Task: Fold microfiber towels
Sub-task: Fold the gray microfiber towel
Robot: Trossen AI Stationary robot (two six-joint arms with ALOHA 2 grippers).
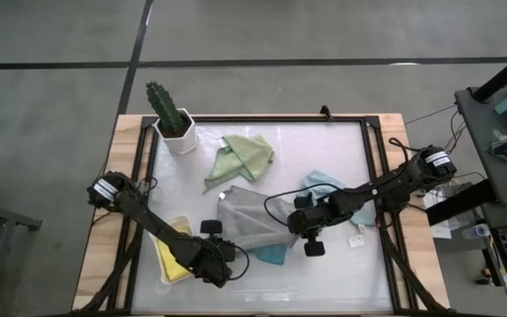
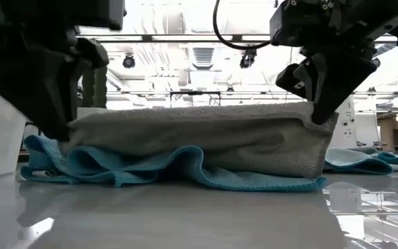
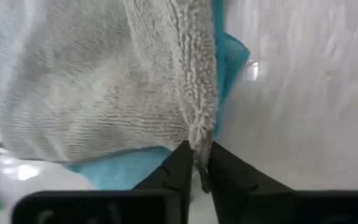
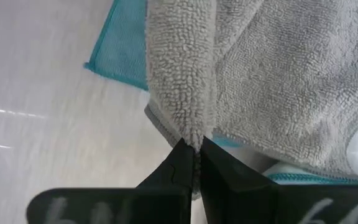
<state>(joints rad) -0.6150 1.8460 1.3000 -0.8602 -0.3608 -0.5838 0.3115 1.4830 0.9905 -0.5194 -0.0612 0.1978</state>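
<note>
Left claw (image 3: 197, 163) pinched tight on one corner of the grey towel (image 1: 252, 220), near the table's (image 1: 341, 273) front, just right of the yellow towel (image 1: 172, 257). Right claw (image 4: 194, 158) likewise clamped on a folded edge of the same grey towel, at its right side near mid-table. Grey towel lifted a little between both claws, sagging in the middle, lying over the teal towel (image 2: 206, 173), which lay rumpled underneath and poked out at the front edge. Sage green towel (image 1: 243, 158) crumpled farther back, right of a potted cactus (image 1: 171, 114) in a white pot. Pale blue towel (image 1: 324, 187) bunched behind the right arm, well apart from the yellow one.
</note>
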